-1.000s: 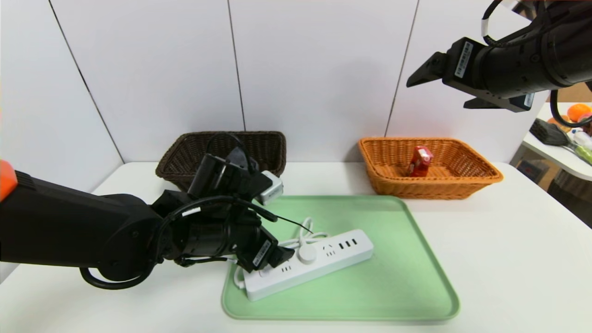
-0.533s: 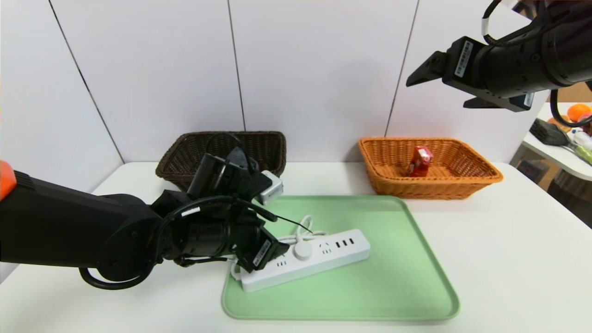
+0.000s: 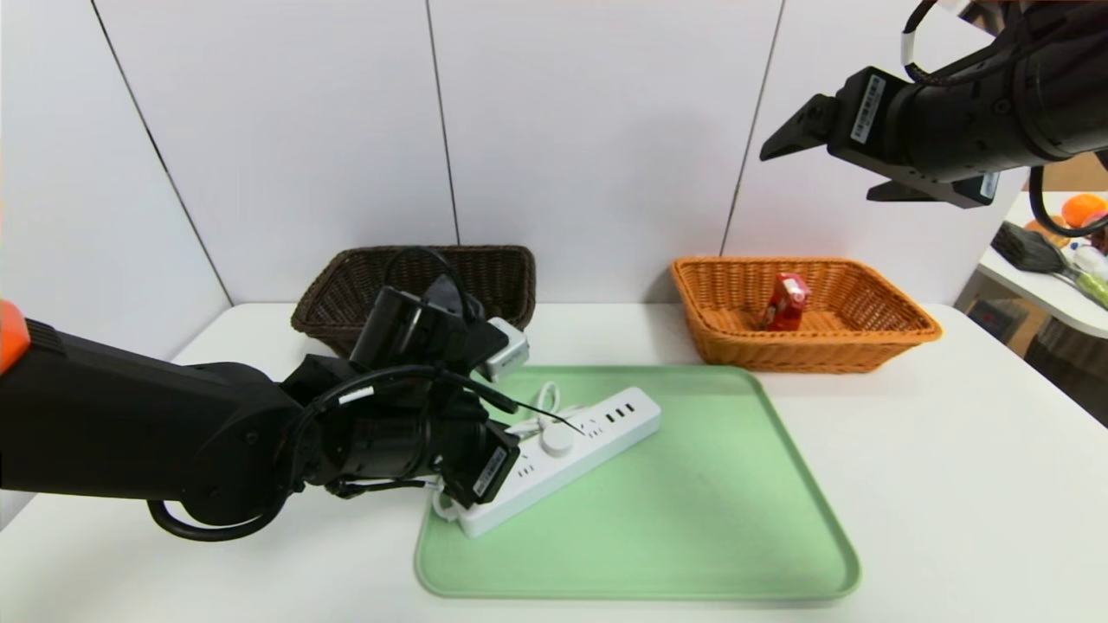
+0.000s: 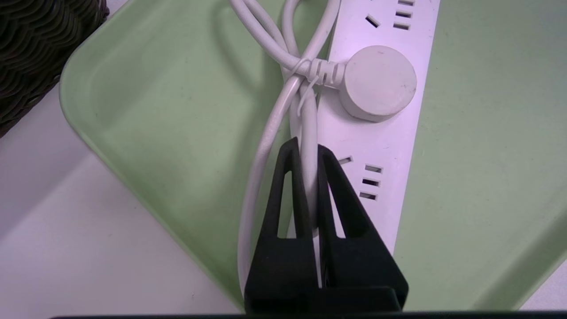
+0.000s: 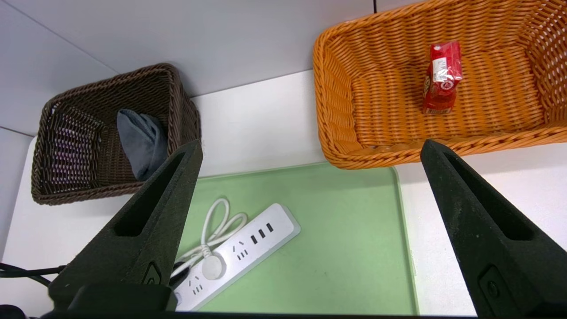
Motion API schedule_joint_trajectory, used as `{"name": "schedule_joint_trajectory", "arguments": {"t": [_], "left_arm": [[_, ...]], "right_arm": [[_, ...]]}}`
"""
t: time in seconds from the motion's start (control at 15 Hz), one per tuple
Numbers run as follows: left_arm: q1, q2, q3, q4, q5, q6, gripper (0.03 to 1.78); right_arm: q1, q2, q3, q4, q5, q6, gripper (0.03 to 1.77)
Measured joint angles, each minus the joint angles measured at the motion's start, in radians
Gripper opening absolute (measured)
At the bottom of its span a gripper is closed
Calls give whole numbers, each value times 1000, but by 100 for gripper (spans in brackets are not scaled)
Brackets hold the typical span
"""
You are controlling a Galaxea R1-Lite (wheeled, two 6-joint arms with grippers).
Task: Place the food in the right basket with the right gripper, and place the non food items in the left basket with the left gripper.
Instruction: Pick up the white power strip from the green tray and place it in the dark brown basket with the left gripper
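Low at the head view's left, the left gripper [image 4: 305,153] pinches the power strip [image 3: 563,446]'s cord [image 4: 310,133] on the green tray [image 3: 692,519]. Snack packet [image 5: 440,77] and cloth [image 5: 141,141] already sit in their baskets; the right gripper [image 5: 310,148] gapes empty, upper right.

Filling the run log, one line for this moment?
left pincer: shut on power strip cord | right pincer: open, raised | snack packet: orange basket
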Motion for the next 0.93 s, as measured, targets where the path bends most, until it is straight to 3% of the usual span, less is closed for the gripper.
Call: {"name": "schedule_joint_trajectory", "arguments": {"t": [0.4, 0.93], "left_arm": [[-1, -1, -6, -7, -3, 0, 10], [-47, -9, -7, -110, -15, -35, 10]], "right_arm": [[0, 0, 2, 2, 0, 1, 169], [-3, 0, 8, 2, 0, 10, 169]]}}
